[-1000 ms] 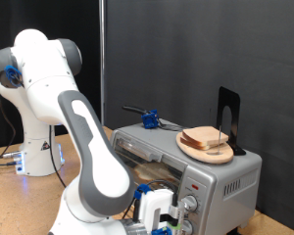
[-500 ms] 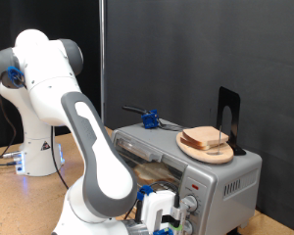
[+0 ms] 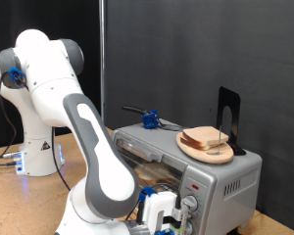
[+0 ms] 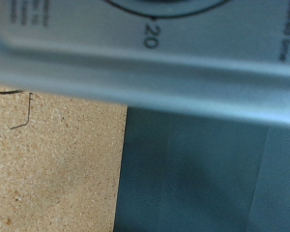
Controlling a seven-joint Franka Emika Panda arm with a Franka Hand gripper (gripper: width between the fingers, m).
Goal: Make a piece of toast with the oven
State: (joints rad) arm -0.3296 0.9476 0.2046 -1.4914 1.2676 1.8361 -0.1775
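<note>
Toast (image 3: pixel 208 138) is sitting on a round wooden plate (image 3: pixel 186 147) on top of the oven (image 3: pixel 225 176), stacked with other slices; you cannot single out one slice from this angle. The stack is lying flat, broad faces up, and its longer side seems to be running from the exterior view's left towards its right.

Oven is standing at the exterior view's lower right, its long axis running left to right across the picture, front face with the knobs (image 3: pixel 190 205) looking towards the bottom. The door is shut; the arm is covering part of it.

Gripper (image 3: pixel 159 217) is hanging low in front of the oven, just beside the knobs. You are not seeing the fingers in either view, so their opening cannot be told. The wrist view is filled by the silver panel with a dial mark reading 20 (image 4: pixel 151 37), with the desk (image 4: pixel 48 164) below it.

Risks, as a judgement: the hand is working very close to the knob panel, so a small slip could scrape the oven or shove it, and a shove could shake the plate and spill the bread from the top.
</note>
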